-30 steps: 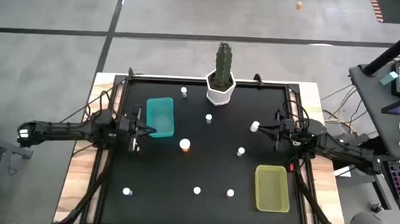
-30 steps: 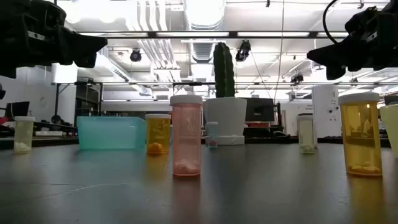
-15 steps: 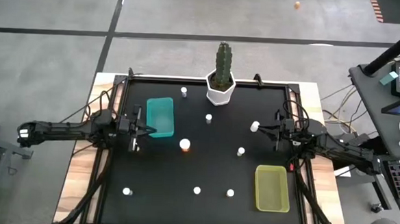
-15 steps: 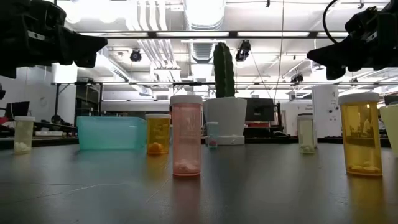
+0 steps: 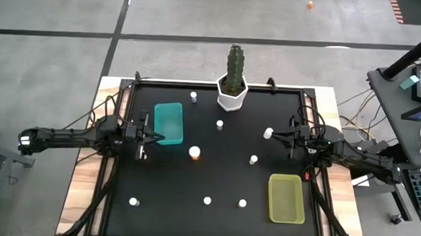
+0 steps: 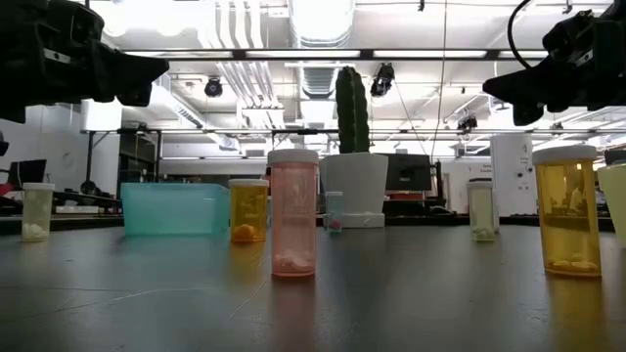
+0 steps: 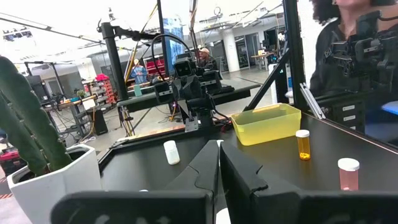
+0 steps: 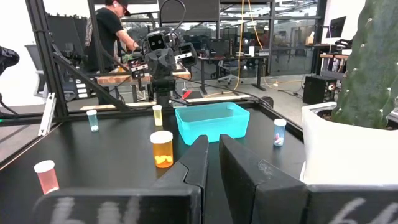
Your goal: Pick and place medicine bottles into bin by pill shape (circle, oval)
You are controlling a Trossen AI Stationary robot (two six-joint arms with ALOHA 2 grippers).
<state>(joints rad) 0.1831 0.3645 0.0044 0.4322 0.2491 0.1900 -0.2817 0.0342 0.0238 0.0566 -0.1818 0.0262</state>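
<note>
Black bench (image 5: 215,176), high view: medicine bottles (image 5: 194,152) scattered, none in teal bin (image 5: 168,123) or yellow bin (image 5: 286,198).
Low view: both arms raised (sorting not begun, I judge).
Wrist views: left end effector (image 7: 219,163) and right end effector (image 8: 212,158) closed, empty.
Next: open, descend on a bottle.

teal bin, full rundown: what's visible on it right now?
The teal bin is a translucent rectangular plastic tray, open top, upright and flat on the black table, in its left half. Nothing shows inside. The shut left gripper hangs above its left edge, apparently not touching. A small bottle stands behind it in the right wrist view.
</note>
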